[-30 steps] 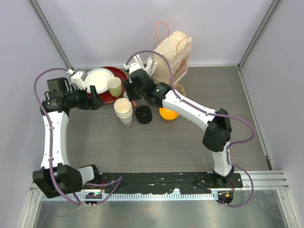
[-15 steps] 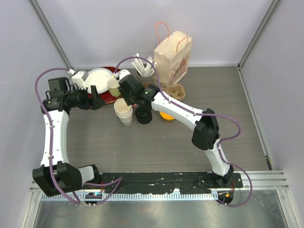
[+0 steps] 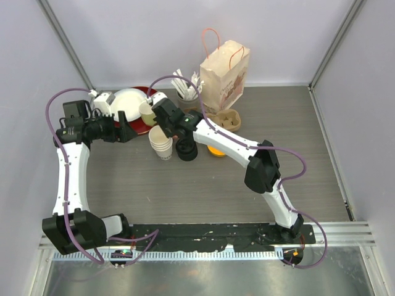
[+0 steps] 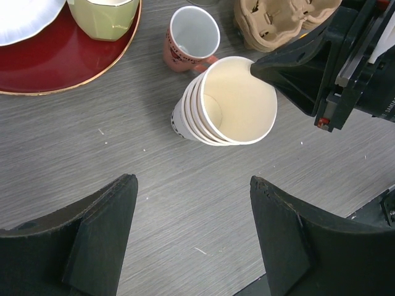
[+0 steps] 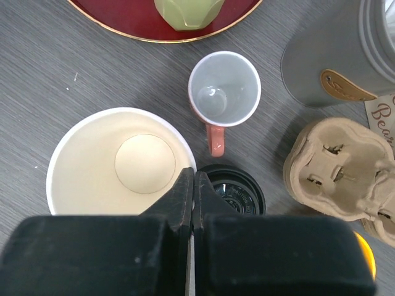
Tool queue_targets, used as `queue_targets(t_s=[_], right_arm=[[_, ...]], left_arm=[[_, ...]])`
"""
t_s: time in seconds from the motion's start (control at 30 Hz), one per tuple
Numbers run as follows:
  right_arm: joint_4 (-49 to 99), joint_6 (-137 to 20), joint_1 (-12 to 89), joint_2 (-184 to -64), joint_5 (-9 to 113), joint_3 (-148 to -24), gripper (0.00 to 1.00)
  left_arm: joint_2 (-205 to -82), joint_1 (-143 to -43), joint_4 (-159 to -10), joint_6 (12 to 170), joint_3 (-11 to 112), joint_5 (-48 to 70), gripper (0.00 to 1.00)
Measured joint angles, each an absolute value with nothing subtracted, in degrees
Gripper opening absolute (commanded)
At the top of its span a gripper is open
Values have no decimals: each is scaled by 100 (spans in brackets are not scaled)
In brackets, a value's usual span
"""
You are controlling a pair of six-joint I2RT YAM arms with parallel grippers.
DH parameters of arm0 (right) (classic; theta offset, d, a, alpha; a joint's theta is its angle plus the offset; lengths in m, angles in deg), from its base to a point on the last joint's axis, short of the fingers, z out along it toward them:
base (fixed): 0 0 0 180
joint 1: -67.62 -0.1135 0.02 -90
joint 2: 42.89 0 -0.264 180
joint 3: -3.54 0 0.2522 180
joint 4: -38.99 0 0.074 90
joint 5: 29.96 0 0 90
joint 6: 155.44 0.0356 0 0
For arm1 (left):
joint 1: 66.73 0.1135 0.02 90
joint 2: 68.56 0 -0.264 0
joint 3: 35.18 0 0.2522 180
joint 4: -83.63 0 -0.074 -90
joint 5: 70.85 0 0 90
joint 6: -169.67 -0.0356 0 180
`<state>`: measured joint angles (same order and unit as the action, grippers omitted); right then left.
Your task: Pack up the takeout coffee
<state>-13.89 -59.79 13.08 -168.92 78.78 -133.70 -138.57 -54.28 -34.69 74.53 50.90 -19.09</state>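
The right gripper [image 5: 192,177] is pinching the top paper cup's [image 5: 92,166] rim, likely to peel it off the stack [image 4: 185,120] — the left gripper [image 4: 192,185] is hovering wide open.

Left arm [image 3: 66,172] rises along the left side, elbow bent, forearm turned inward. Left gripper [image 4: 192,191] angled downward, fingers spread wide apart. Right arm [image 3: 228,143] stretched diagonally forward and leftward — right gripper [image 5: 193,179] points down, fingers pressed tight together.

A pink-handled cup [image 5: 223,92] and lids [image 5: 237,188] crowd paper cups [image 5: 111,166].
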Motion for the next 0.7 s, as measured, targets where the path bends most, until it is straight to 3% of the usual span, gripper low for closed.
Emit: queue_targets(t_s=[0.7], right_arm=[[-1393,-5977,1227,-16770,7213,-13464,1]], left_arm=[[-13906,-5553,-3356,7280,5048,-1898,76]])
